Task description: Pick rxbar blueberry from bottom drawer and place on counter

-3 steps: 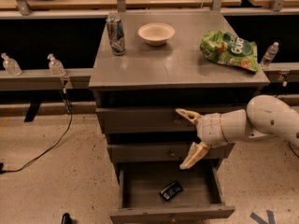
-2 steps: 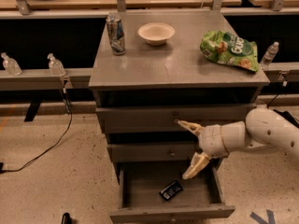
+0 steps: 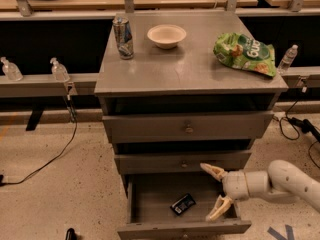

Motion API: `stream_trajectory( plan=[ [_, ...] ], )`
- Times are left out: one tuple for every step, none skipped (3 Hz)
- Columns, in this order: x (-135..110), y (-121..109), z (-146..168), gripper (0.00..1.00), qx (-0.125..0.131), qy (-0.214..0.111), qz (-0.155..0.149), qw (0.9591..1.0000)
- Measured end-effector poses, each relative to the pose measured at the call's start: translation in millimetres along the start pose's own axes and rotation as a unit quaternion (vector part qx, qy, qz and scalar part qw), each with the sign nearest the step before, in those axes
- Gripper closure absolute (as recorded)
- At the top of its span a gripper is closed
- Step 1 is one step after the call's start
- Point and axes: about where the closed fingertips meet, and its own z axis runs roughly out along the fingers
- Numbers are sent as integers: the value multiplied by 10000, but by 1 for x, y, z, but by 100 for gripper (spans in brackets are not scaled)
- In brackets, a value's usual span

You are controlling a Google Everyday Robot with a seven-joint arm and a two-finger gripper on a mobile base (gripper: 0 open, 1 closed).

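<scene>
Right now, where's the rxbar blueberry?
In the camera view, the rxbar blueberry lies flat on the floor of the open bottom drawer, near its middle. The pincer hovers open just right of it, at the drawer's right side.

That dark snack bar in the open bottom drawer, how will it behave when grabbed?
The rxbar blueberry lies flat, so it probably won't roll. Its shiny wrapper may be slippery for the gripper, open over the right of the bottom drawer.

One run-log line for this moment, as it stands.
stage: pre-grasp | end effector: open, at open bottom drawer, beside rxbar blueberry, not touching | bar: lying in drawer, ungrasped
</scene>
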Motion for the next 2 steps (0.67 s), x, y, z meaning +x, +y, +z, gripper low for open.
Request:
stream_trajectory(
  plan=[
    [83, 21, 21, 0, 8, -222, 696, 9973],
    [100, 31, 35, 0, -23, -294, 869, 9958]
  ],
)
